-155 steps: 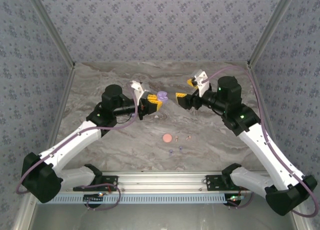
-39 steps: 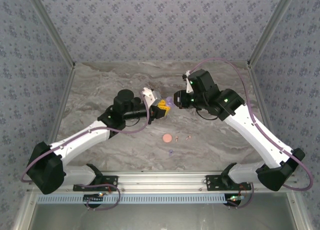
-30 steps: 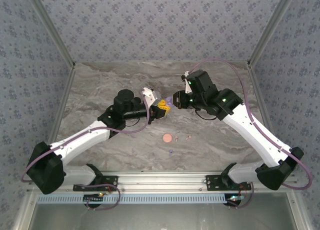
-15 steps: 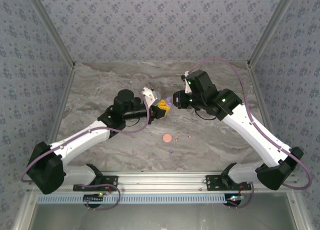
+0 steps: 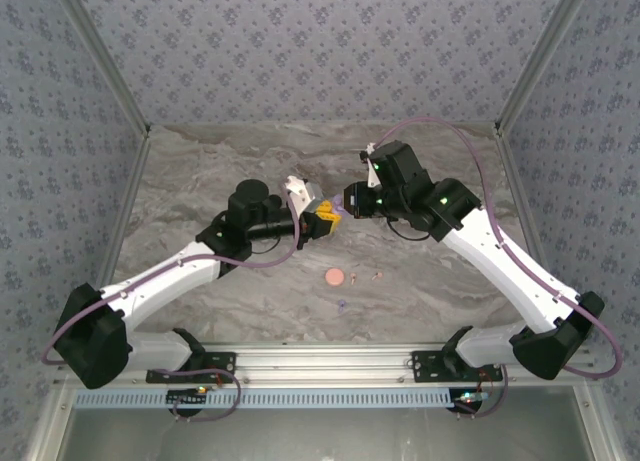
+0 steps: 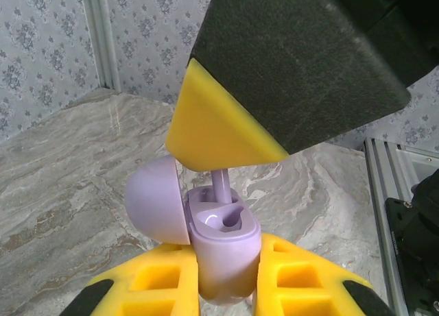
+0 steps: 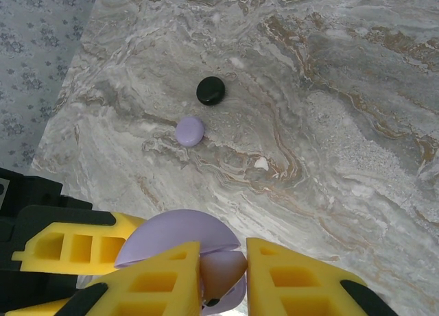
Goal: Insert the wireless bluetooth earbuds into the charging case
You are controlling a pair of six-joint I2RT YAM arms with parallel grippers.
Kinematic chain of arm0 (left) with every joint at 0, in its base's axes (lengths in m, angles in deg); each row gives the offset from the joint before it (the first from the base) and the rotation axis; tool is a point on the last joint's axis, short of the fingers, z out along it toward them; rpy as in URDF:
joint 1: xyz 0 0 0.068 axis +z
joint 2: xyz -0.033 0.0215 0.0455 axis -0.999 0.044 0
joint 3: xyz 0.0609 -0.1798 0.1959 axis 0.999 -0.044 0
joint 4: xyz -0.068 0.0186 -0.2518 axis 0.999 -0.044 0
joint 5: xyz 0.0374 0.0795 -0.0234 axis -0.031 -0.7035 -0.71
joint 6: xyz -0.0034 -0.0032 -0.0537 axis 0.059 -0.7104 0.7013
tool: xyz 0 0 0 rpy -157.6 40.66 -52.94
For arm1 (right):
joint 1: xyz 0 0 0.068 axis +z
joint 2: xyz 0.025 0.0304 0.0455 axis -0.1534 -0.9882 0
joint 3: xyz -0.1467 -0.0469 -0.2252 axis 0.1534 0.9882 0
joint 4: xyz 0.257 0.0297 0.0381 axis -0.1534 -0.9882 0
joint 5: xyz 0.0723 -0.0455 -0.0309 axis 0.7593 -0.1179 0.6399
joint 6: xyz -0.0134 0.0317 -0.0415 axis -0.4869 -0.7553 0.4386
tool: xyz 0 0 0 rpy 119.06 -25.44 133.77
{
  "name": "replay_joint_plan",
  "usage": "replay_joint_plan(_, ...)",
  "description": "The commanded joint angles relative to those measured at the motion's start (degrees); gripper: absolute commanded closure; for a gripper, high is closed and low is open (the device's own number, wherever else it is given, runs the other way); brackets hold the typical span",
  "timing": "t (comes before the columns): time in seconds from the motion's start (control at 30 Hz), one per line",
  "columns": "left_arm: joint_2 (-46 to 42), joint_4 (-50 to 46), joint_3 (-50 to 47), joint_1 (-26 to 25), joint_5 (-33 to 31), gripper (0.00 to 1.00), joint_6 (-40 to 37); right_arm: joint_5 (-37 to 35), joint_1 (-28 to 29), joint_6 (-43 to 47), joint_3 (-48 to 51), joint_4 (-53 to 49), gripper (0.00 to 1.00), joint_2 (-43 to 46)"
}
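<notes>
My left gripper [image 6: 223, 278] is shut on the body of a lilac charging case [image 6: 221, 254], held above the table with its domed lid [image 6: 155, 201] swung open to the left. A lilac earbud [image 7: 225, 273] sits between the yellow fingers of my right gripper [image 7: 223, 275], which is shut on it. Its thin stem [image 6: 222, 186] points down into the case's left slot, and the right slot looks hollow. In the top view the left gripper [image 5: 322, 219] and right gripper [image 5: 346, 202] meet tip to tip over the table's middle. Another lilac earbud [image 5: 341, 303] lies on the table.
A round pink case [image 5: 335, 277] lies on the marble table [image 5: 200, 171] with two tiny earbuds [image 5: 357, 277] just right of it. Below the right wrist lie a black round case [image 7: 210, 90] and a lilac round one [image 7: 190, 131]. Patterned walls close three sides.
Five seconds ago the grippers were apart; the right one has since come up against the held case. Over the last second it edged slightly left, and the left arm stayed still.
</notes>
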Motion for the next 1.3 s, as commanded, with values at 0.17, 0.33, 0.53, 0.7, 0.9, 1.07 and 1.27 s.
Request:
replay_joint_plan(0.17,0.28,3.63,1.66,-0.43,0.53,1.0,0.75,3.0,0.57,-0.65,0.42,-0.08,0.71,-1.3)
replay_joint_plan(0.33,0.31,3.81,1.63,-0.4,0.58,1.0,0.84,2.85,0.22,-0.36,-0.3,-0.54,0.68,-0.96)
replay_joint_plan(0.53,0.3,4.04,1.55,-0.4,0.32,1.0,0.98,2.46,-0.92,0.55,-1.31,-0.59,0.62,0.27)
replay_joint_plan(0.7,0.22,4.39,1.15,-0.43,-0.29,1.0,0.97,4.56,-3.46,0.49,0.84,1.79,0.6,3.42)
replay_joint_plan(0.9,0.34,7.6,0.34,-0.43,-0.26,1.0,2.46,5.37,-4.36,0.16,2.11,1.71,0.59,3.95)
replay_joint_plan(1.07,-0.29,6.15,0.0,-0.43,-2.32,1.0,1.35,3.41,-5.43,0.14,2.81,0.0,0.59,4.86)
replay_joint_plan(1.27,-2.14,4.02,-1.22,-0.42,-5.22,1.0,0.46,1.48,-6.23,0.8,4.06,-1.78,0.59,5.28)
